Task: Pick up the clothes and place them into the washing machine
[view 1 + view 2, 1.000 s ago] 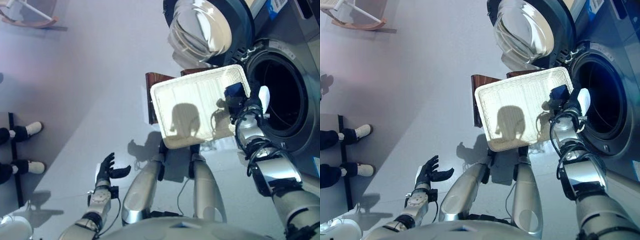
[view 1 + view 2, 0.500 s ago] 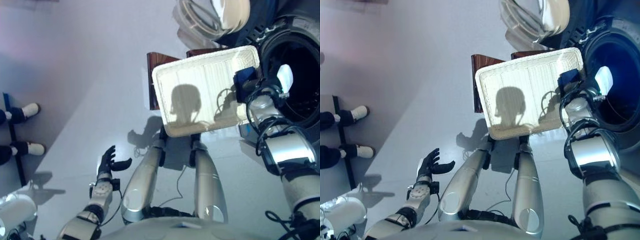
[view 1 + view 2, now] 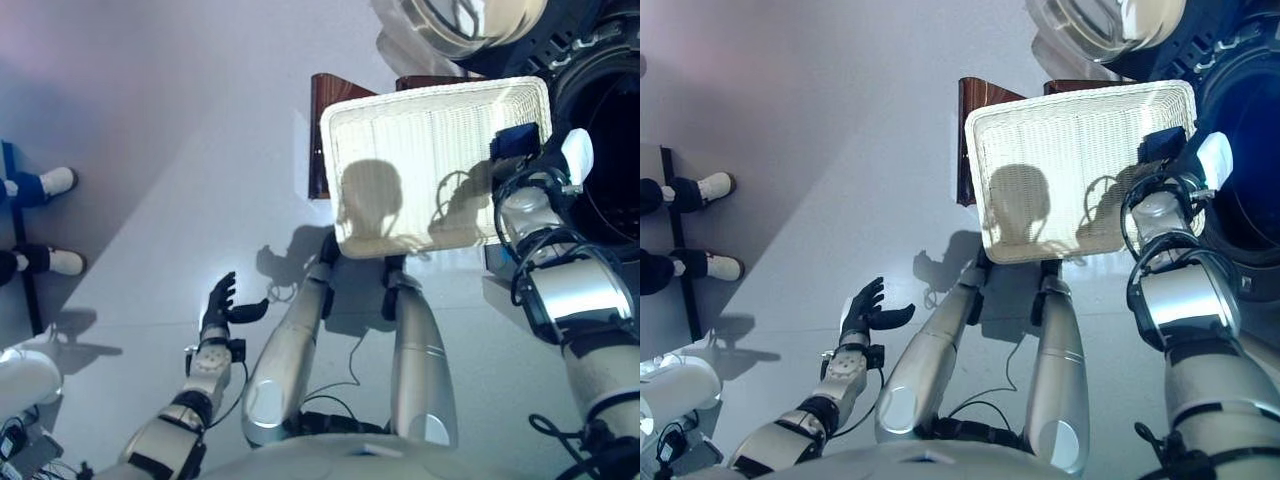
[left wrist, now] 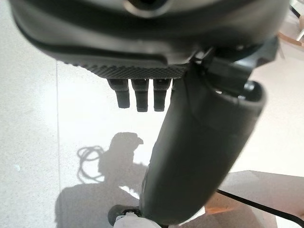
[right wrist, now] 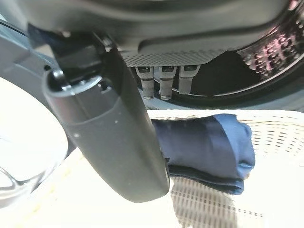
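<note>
The shallow white wicker basket rests on the low brown box, with its right end at the open drum of the washing machine. A folded dark blue cloth lies at that end of the basket. In the right wrist view the cloth lies under my thumb. My right hand is open over the cloth there, gripping nothing yet. My left hand hangs open and empty low on the left.
The machine's round glass door stands open above the basket. A person's feet in white shoes stand by a dark rail at the far left. Pale grey floor lies between them and the box.
The whole picture has shifted, so the camera has moved. My right hand stays open and has come down toward the cloth, and the basket has stayed put. My left hand stays open.
</note>
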